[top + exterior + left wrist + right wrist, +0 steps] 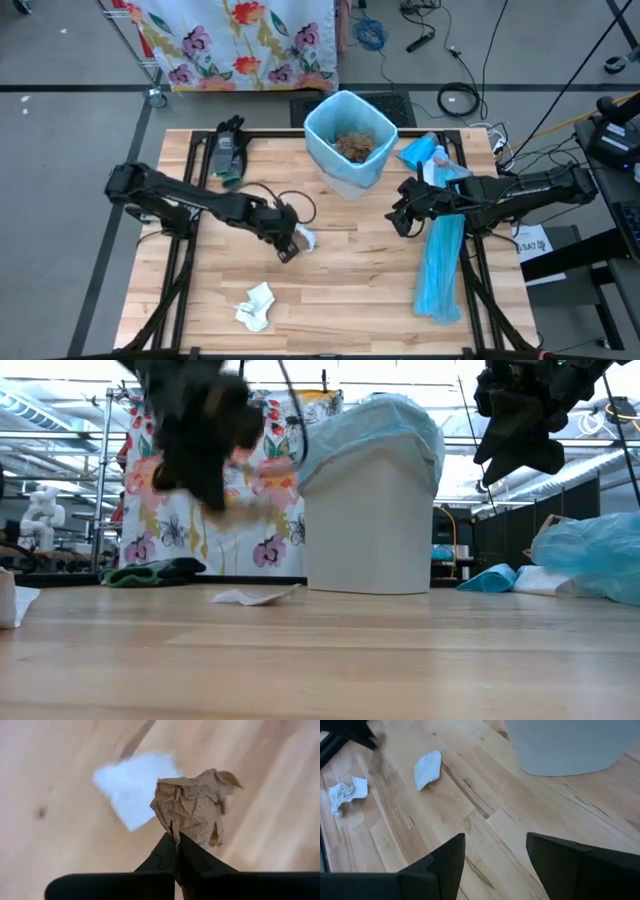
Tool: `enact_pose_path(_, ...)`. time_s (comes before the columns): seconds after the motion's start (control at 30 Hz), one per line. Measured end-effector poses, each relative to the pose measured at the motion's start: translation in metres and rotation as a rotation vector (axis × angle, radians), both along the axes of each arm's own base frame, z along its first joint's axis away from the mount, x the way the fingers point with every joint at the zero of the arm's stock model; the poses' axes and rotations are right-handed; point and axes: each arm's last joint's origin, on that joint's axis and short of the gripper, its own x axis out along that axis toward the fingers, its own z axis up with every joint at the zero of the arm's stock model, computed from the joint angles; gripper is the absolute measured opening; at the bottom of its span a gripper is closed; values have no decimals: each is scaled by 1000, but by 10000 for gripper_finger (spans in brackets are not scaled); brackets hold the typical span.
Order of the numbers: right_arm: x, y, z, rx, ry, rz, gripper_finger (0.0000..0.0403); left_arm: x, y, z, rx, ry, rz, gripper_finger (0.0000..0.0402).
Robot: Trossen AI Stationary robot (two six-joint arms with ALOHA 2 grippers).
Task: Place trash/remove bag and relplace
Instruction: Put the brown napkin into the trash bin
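Our left gripper [175, 840] is pinched shut on a brown paper wad [192, 807], lifted clear of the surface [350, 290]; only its wrist view shows the grip plainly. From above we see a flat white tissue [305, 238] just beside it and a crumpled white wad [256, 305] nearer the front edge. Our right gripper [495, 852] hovers with fingers spread near the bin [350, 140], which holds brown scraps.

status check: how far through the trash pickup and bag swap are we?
Done: brown paper already sits inside the lined bin. In hand: the left gripper is shut on a brown paper wad, lifted off the table. Left: a flat white tissue and a crumpled white wad lie on the table. The bag is not yet removed; the right gripper hangs open and empty beside the bin.
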Motion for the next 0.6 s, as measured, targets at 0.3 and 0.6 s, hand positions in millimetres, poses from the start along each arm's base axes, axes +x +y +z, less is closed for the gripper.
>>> enact_pose_path(0.3, 0, 0, 0, 0, 0, 0, 203, 9, 20, 120, 113, -407, 125, 1)
enact_pose_path(0.6, 0, 0, 0, 0, -1, 0, 203, 14, 69, 223, 415, -795, 277, 1)
